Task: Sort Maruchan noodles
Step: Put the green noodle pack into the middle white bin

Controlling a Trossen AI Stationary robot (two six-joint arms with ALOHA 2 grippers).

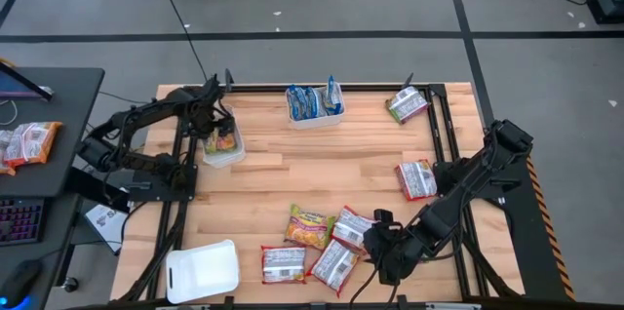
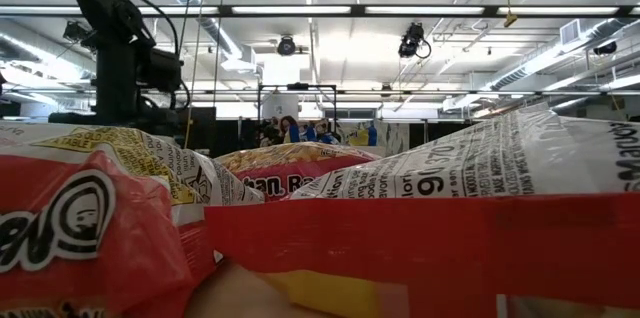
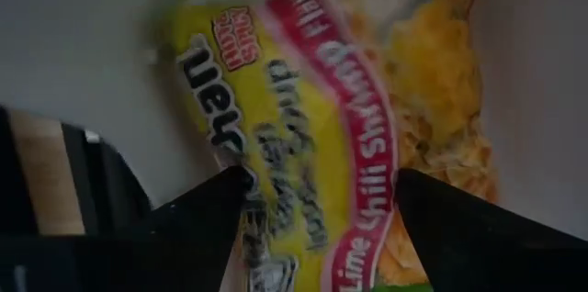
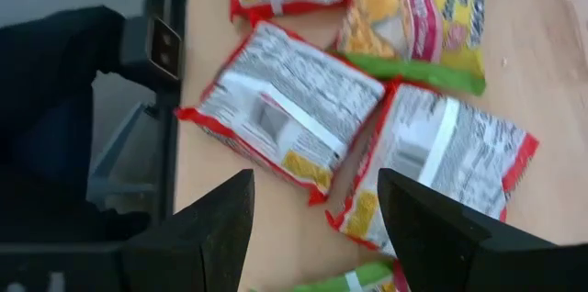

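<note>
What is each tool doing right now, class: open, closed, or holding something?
Left tool: open, over the green-yellow noodle packet in the white tray, not holding it.
Right tool: open, empty, above the red-white packets.

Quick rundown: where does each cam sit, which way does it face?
High: overhead, straight down; both arms, left end effector over small white tray.
Low: table height, facing the room; red-white crinkly noodle packets fill it.
Left wrist: open fingers above yellow-green noodle packet.
Right wrist: fingers above red-white packets, shared with high view.
</note>
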